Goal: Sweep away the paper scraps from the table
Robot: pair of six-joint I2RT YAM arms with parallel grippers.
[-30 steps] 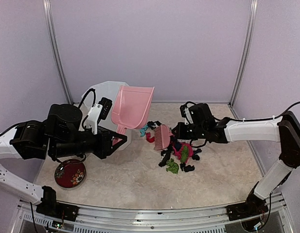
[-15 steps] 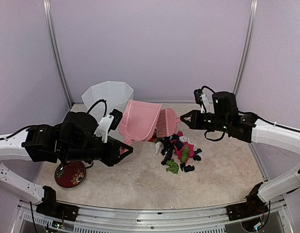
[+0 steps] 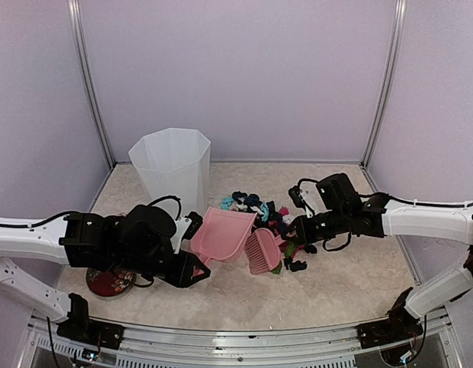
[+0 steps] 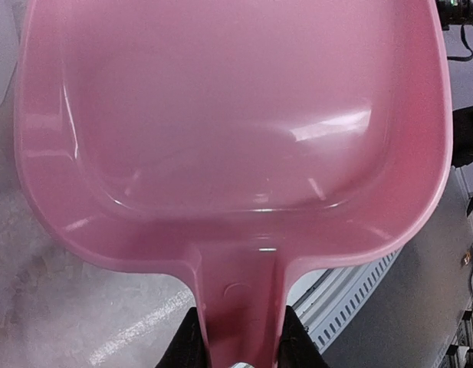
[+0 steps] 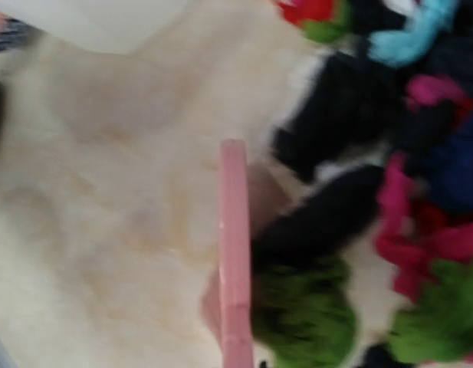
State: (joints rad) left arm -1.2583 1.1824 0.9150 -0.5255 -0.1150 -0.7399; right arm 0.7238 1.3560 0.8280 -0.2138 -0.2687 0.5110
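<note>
Left gripper (image 3: 195, 259) is clamped on the handle of the pink dustpan (image 3: 223, 234). In your left wrist view, both fingers (image 4: 192, 345) pinch the handle at bottom centre and the pan fills the frame.

In the top view the pan sits centre frame, with its mouth facing upper right toward the pile.

Right gripper (image 3: 297, 228) is closed on the pink brush (image 3: 261, 251). The brush head is just right of the pan.

The paper scraps (image 3: 255, 205) lie in one cluster on the table (image 3: 343, 284), centre-right. It runs from the teal and navy bits above the pan to the green and black bits below the brush.

The right wrist view is blurred. The brush shows as a pink bar at lower centre, with green, black and magenta scraps against its right side.

White bin (image 3: 171, 161) is upper left, behind the pan. Red dish (image 3: 110, 282) is lower left, partly under the left arm.
</note>
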